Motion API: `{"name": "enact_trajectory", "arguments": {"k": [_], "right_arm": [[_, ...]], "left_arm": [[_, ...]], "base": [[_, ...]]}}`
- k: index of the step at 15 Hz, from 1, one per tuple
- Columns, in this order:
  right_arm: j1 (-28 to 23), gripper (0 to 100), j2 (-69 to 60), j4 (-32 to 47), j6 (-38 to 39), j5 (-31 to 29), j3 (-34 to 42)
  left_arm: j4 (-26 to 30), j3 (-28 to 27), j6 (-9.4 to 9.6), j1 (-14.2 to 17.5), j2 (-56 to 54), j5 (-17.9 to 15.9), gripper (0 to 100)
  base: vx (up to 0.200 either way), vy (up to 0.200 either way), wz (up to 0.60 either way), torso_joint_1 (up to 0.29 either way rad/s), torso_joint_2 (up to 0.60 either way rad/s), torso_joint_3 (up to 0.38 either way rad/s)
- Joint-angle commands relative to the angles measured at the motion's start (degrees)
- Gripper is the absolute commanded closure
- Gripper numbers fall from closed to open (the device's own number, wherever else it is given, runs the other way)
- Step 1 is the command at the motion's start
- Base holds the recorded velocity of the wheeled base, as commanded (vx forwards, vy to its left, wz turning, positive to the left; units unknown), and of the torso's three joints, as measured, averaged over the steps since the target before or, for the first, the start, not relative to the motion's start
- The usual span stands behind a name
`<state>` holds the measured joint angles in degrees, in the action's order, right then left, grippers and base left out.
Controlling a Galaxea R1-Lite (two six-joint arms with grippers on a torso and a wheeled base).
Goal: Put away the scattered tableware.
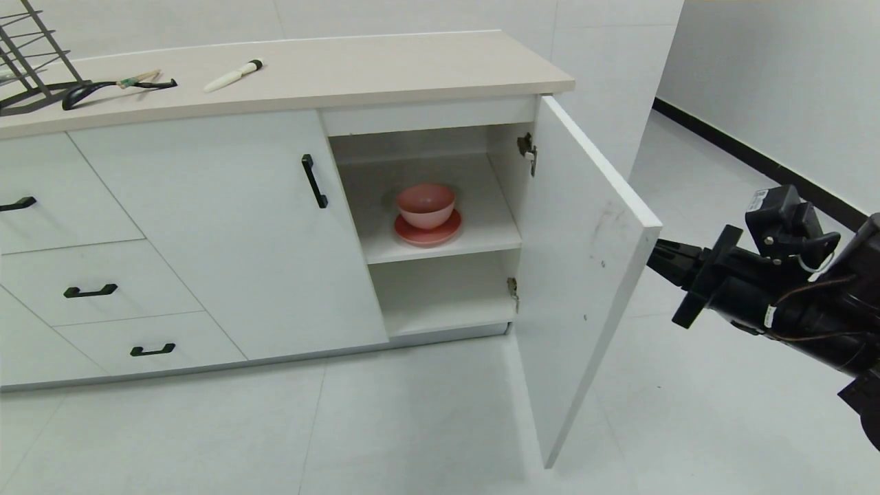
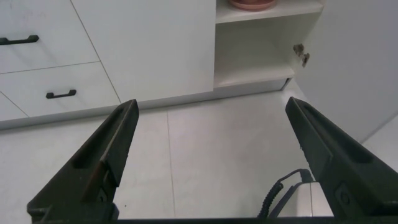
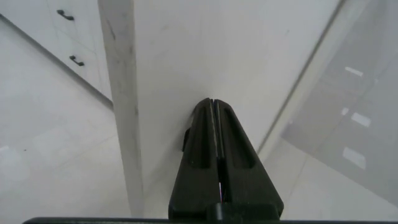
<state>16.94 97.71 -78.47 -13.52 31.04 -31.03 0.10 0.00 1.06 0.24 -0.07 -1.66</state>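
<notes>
A pink bowl (image 1: pixel 425 204) sits on a red plate (image 1: pixel 427 232) on the upper shelf of the open white cabinet; the plate's edge (image 2: pixel 252 4) also shows in the left wrist view. The cabinet door (image 1: pixel 584 261) stands swung wide open. My right gripper (image 1: pixel 658 256) is behind the door's free edge, and its tips are hidden there in the head view. In the right wrist view the right gripper (image 3: pixel 213 104) is shut, with its tip against the door's outer face (image 3: pixel 186 56). My left gripper (image 2: pixel 211 106) hangs open over the floor in front of the cabinet, holding nothing.
On the countertop (image 1: pixel 385 65) lie a white knife (image 1: pixel 232 75) and a black utensil (image 1: pixel 103 88) beside a wire rack (image 1: pixel 31 62). Drawers with black handles (image 1: pixel 90 291) are at the left. The lower shelf (image 1: pixel 447 309) holds nothing. Tiled floor lies in front.
</notes>
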Motion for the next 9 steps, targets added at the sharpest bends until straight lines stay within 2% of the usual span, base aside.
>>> {"name": "enact_trajectory", "arguments": {"k": [1, 9], "right_arm": [[2.13, 100, 1.43, -0.02, -0.02, -0.01, -1.23], [5.91, 100, 6.88, -0.02, -0.02, -0.01, -6.06]], "left_arm": [[-0.01, 0.0, -0.01, 0.02, 0.07, -0.01, 0], [-0.1, 0.0, -0.18, 0.02, 0.07, -0.01, 0]], "base": [[0.0, 0.0, 0.0, 0.0, 0.0, 0.0], [0.0, 0.0, 0.0, 0.0, 0.0, 0.0]]}}
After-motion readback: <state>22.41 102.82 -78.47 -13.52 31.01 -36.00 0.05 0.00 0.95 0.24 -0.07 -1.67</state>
